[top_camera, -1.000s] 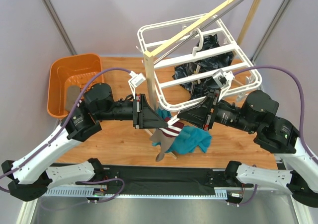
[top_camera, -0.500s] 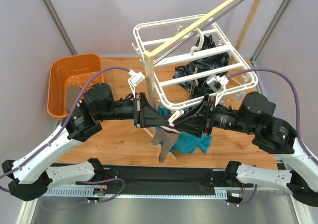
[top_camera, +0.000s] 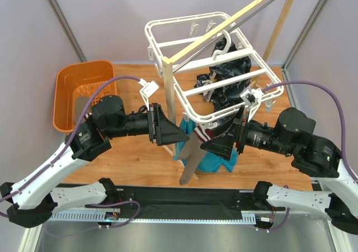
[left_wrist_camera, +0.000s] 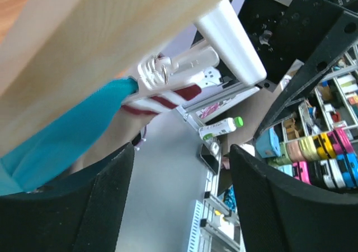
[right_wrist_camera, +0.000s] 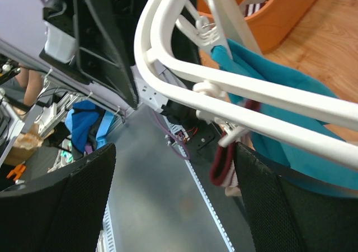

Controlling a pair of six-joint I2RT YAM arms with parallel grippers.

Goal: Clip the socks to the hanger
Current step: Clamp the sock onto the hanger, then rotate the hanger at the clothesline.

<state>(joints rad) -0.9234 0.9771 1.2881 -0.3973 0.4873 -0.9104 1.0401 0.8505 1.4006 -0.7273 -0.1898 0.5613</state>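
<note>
The white hanger hangs by its hook from the wooden pole rack. One taupe sock dangles from a clip at the hanger's near corner, and its maroon-and-white cuff is pinched in that clip. My left gripper stands open just left of the sock, with nothing between its fingers. My right gripper stands open just right of it, and the cuff hangs beside its right finger. Another sock lies in the orange basket.
The orange basket sits at the back left. A teal cloth hangs behind the sock. A black patterned garment hangs under the hanger. The rack's wooden post stands between the left gripper and the hanger.
Both grippers have opened. The sock now hangs by its cuff from the clip, and the hanger has swung back and to the left.
</note>
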